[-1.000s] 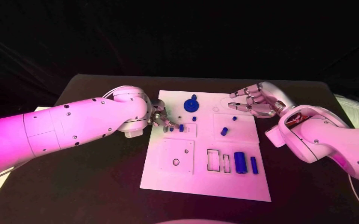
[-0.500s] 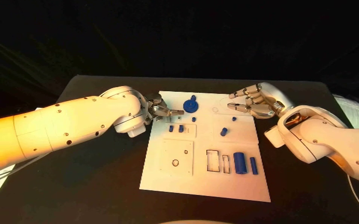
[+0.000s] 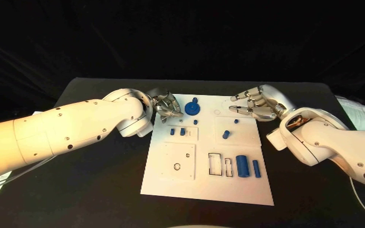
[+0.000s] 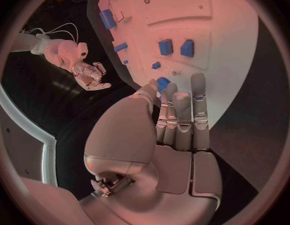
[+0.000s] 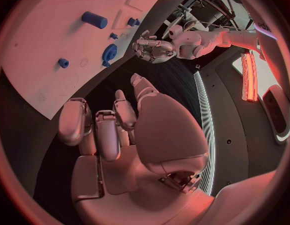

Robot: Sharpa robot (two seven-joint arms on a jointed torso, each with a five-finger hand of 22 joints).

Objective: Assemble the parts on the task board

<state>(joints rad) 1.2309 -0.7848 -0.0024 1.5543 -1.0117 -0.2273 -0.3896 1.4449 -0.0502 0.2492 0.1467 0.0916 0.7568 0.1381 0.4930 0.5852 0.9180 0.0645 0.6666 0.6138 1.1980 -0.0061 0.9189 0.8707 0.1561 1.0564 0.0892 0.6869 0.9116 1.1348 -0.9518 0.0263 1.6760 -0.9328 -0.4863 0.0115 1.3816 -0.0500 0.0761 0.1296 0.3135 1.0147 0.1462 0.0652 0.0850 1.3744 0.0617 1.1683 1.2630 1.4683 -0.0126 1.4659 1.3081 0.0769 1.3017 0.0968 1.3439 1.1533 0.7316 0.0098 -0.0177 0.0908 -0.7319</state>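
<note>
Both hands empty, fingers apart: left hand (image 3: pixel 164 106) reaching for round part (image 3: pixel 192 107) on task board (image 3: pixel 171 180); next, grasp it.

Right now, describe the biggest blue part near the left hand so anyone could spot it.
Start at the white board mid-table and go to its far edge, beside the left hand. The round disc lies there, the only wide, round blue part; the other blue pieces are small pegs or long bars.
</note>
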